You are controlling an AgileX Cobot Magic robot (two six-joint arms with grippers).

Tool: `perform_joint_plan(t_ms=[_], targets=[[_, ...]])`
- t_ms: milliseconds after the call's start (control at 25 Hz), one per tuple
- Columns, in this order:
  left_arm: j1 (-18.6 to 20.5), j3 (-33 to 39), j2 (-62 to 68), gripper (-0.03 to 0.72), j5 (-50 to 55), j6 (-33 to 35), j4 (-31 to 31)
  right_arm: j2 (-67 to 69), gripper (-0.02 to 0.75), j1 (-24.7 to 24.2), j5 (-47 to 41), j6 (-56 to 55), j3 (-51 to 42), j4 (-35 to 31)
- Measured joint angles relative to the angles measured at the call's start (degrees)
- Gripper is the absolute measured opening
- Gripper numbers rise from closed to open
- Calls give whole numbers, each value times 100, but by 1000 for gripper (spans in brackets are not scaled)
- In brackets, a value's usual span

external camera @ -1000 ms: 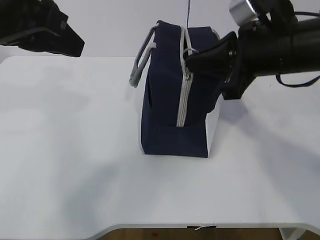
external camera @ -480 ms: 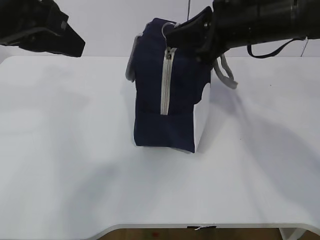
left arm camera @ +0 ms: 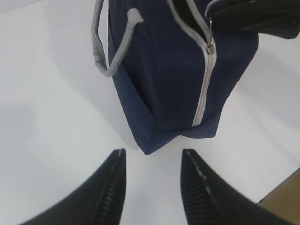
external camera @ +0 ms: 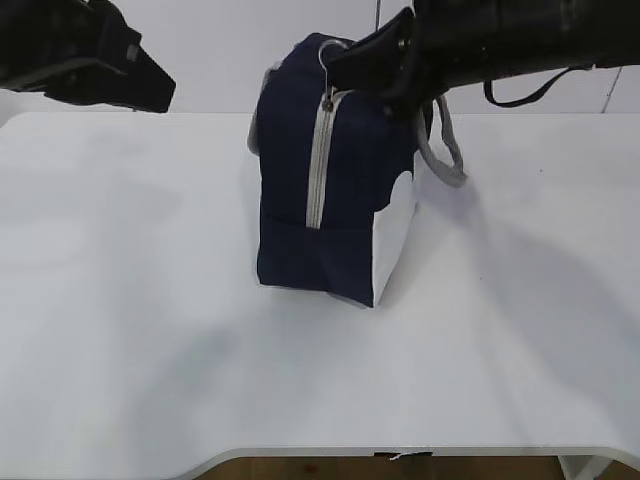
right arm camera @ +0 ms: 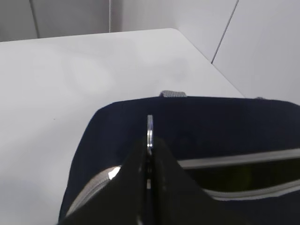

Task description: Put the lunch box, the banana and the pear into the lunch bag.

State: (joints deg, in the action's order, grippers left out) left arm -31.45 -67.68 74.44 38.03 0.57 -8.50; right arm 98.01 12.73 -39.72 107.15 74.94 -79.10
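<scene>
Right claw [external camera: 340,62] is clamped on the metal zipper pull [right arm camera: 150,127] at the top of the lunch bag [external camera: 330,180], its two dark fingers [right arm camera: 161,187] pressed together with the flat tab poking up between them. Along the bag's top the grey zipper [right arm camera: 234,164] lies parted into two tracks with a dark gap between them, while down the end panel it is closed. The navy bag stands on the white tabletop [external camera: 150,330] close to the far edge, around the middle, tilted slightly, with its white side panel [external camera: 395,225] turned toward the right edge. One grey handle [external camera: 445,150] droops on the right side of the bag, another [left arm camera: 110,47] hangs on the left. Left claw [left arm camera: 152,183] hovers half open and empty above the bare tabletop, pointed at the bag's lower corner, near but not touching it.
</scene>
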Motion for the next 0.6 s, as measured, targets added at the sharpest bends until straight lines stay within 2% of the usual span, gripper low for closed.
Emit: perform_joint_plan(t_ms=[400, 600], targets=[[0, 0, 0, 299, -101, 120, -97, 60, 6, 0, 202, -204, 222, 82], [0, 0, 138, 299, -186, 212, -138, 100, 6, 0, -80, -320, 329, 80]])
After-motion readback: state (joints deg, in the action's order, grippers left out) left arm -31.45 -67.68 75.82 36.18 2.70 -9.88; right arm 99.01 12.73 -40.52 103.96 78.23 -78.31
